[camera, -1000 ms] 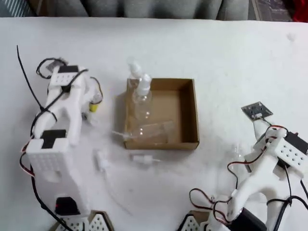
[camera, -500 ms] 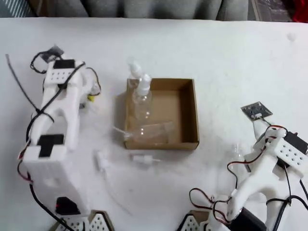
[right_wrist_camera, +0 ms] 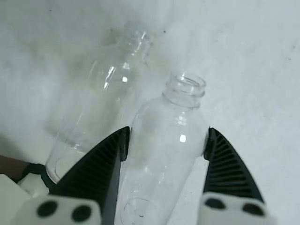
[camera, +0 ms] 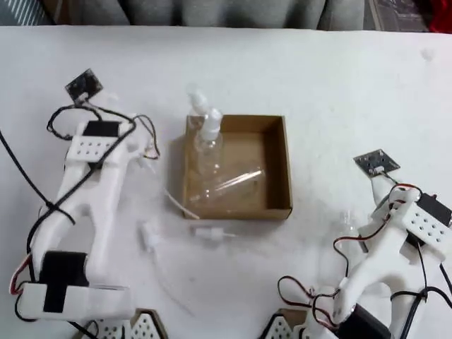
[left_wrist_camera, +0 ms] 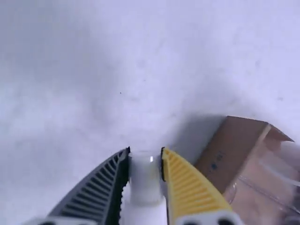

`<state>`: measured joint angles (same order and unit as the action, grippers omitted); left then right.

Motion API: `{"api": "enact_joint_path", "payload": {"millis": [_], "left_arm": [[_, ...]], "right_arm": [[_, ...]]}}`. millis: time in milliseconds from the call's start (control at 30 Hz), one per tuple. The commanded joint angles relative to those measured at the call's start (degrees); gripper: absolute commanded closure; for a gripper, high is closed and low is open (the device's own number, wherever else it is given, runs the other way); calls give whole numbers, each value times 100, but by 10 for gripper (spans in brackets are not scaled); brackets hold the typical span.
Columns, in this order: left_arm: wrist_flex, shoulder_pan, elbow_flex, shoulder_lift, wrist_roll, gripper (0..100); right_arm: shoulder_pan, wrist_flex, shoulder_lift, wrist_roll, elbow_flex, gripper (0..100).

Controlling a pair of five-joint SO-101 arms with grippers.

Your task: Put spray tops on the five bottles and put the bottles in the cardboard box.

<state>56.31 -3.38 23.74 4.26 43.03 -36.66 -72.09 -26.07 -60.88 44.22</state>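
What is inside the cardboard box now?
In the cardboard box two clear bottles with spray tops stand at the left; another lies along the near wall. Its neck is unclear.

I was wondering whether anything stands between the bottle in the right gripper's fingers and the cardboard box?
Nothing visible does. Bare table separates the bottle in the right gripper from the cardboard box. Inside it, two upright capped bottles and a lying one take the left and near parts.

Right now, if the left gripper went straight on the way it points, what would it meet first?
Most likely the bare table: the left gripper, shut on a white spray top, aims at it, with the cardboard box off to one side.
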Motion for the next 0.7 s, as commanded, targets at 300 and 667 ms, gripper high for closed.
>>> {"api": "enact_joint_path", "payload": {"millis": [300, 667], "left_arm": [[-229, -136, 193, 787, -747, 979], [-431, -655, 1266, 3002, -1011, 980]], "right_arm": [[-48, -1156, -224, -26, -730, 813], [163, -1349, -189, -53, -1037, 721]]}}
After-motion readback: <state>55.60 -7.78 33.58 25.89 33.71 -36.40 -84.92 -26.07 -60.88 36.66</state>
